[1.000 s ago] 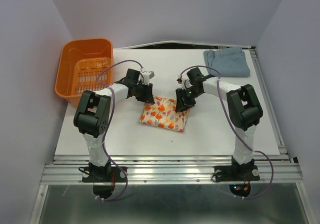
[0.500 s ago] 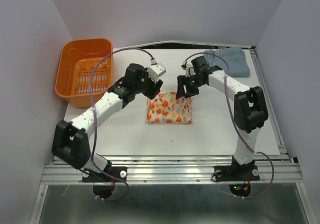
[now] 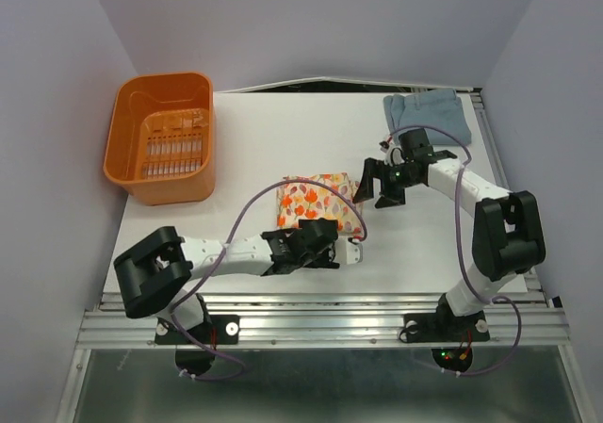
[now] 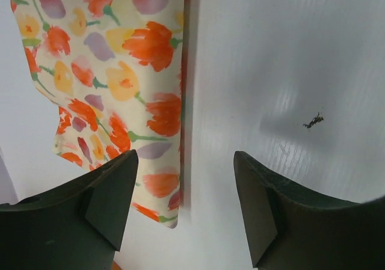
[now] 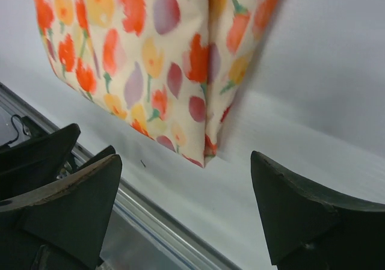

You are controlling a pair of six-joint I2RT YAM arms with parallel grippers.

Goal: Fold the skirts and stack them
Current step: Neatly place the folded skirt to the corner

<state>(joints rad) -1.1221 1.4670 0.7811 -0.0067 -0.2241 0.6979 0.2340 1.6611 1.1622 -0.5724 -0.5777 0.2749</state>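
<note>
floral skirt [image 3: 316, 197] lies folded flat; both arms have backed off | left gripper [image 4: 183, 168] released; right gripper [image 5: 185, 162] released (empty) | likely next: stacking with blue skirt [image 3: 426, 117]

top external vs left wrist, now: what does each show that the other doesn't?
Top external only: the orange basket, the folded blue skirt at the far right corner, and the right gripper beside the floral skirt. Left wrist only: a small dark speck on the table, and the left gripper plainly open. Both: the folded floral skirt lying on the white table.
</note>
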